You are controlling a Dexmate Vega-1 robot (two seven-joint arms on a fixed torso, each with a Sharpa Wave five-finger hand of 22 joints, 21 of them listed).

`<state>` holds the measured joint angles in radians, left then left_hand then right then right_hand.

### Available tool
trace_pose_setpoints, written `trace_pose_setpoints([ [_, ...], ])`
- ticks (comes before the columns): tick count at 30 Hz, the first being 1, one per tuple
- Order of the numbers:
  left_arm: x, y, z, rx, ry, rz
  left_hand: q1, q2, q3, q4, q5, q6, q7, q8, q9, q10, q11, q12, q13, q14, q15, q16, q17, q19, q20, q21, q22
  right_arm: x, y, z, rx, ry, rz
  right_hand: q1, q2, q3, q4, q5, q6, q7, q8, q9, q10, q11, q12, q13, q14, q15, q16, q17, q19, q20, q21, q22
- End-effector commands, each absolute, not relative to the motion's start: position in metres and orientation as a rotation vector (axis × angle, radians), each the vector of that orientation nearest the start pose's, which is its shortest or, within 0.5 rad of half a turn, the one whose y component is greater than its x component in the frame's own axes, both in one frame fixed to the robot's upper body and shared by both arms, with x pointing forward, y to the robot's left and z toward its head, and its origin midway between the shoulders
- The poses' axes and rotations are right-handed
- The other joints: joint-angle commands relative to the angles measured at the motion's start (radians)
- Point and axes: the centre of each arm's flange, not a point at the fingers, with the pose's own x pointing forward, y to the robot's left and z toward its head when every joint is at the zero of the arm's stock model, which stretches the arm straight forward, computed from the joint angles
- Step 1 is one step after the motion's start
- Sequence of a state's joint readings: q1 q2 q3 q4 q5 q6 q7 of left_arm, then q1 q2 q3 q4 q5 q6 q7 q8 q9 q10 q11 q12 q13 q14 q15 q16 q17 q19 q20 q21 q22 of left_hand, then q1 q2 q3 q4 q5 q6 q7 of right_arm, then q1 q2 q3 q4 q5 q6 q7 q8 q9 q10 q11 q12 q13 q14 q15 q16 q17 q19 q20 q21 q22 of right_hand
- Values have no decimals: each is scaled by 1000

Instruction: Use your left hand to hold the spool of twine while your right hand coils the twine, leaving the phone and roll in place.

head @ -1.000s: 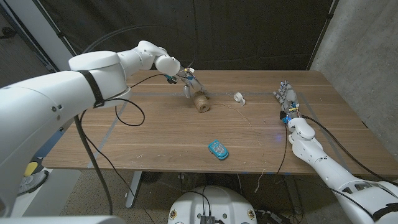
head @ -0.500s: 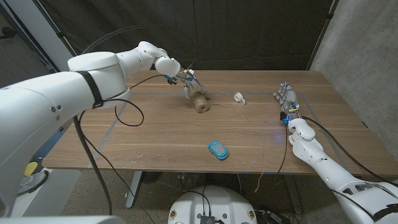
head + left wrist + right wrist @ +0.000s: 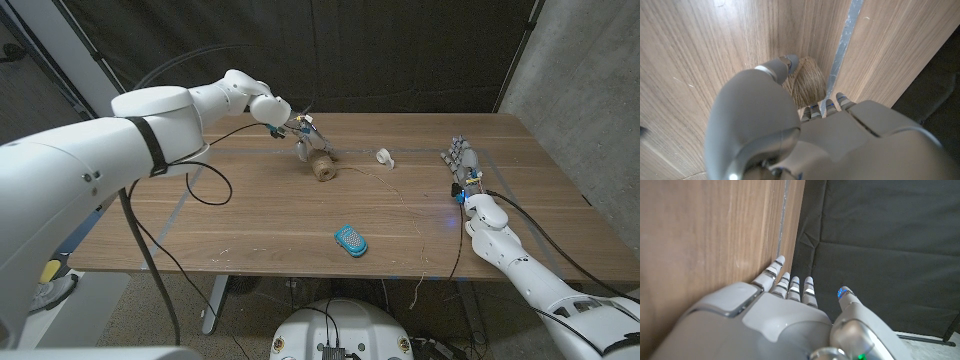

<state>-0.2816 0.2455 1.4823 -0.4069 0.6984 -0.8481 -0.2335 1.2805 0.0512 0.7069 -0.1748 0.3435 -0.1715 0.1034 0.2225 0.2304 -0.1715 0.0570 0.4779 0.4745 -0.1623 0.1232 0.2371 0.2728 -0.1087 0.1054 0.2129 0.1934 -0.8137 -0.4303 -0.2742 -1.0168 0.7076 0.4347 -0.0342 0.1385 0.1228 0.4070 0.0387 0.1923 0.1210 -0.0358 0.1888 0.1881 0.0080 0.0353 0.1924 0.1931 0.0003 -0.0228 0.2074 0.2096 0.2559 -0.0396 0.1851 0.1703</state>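
Your left hand (image 3: 303, 133) sits right at the spool (image 3: 322, 166), fingers open, not gripping it. The loose twine (image 3: 400, 200) trails from the spool toward your right hand (image 3: 462, 160), which waits well apart with fingers straight, holding nothing. Reach toward the spool.

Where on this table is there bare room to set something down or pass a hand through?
Bare wood spans the table's left half, between the spool of twine and the near edge. More lies between the phone and the right hand, crossed by loose twine. It is crowded where the left hand, spool and roll cluster.
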Motion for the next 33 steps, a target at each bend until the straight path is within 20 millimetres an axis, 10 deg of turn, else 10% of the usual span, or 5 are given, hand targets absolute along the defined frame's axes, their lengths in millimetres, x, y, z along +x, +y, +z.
trace_pose_setpoints([
  [1,700,128,111,2311,-601,-774,13,-3,-6,-2,-2,-21,-4,6,5,-87,0,9,5,1,0,7,6,5,0,7,2,671,-376,-83,217,-565,-85,5,36,12,3,0,-2,-6,5,4,2,1,6,5,-3,1,4,4,-2,-4,7,1],
  [22,695,139,91,2286,-801,-750,44,5,-29,-1,-18,37,-17,32,16,-60,-6,63,44,46,-8,37,30,27,4,15,7,668,-376,-100,226,-547,-104,1,30,11,6,-1,-3,-5,5,5,2,5,6,5,-4,2,4,5,-1,-2,7,1],
  [33,688,151,78,2240,-915,-695,101,25,-90,-3,-48,208,-43,124,55,32,-33,199,149,164,-38,133,104,111,10,46,19,667,-375,-109,228,-530,-102,-1,27,11,8,-1,-4,-4,5,5,-4,2,5,5,-3,3,4,5,-1,-1,8,1],
])
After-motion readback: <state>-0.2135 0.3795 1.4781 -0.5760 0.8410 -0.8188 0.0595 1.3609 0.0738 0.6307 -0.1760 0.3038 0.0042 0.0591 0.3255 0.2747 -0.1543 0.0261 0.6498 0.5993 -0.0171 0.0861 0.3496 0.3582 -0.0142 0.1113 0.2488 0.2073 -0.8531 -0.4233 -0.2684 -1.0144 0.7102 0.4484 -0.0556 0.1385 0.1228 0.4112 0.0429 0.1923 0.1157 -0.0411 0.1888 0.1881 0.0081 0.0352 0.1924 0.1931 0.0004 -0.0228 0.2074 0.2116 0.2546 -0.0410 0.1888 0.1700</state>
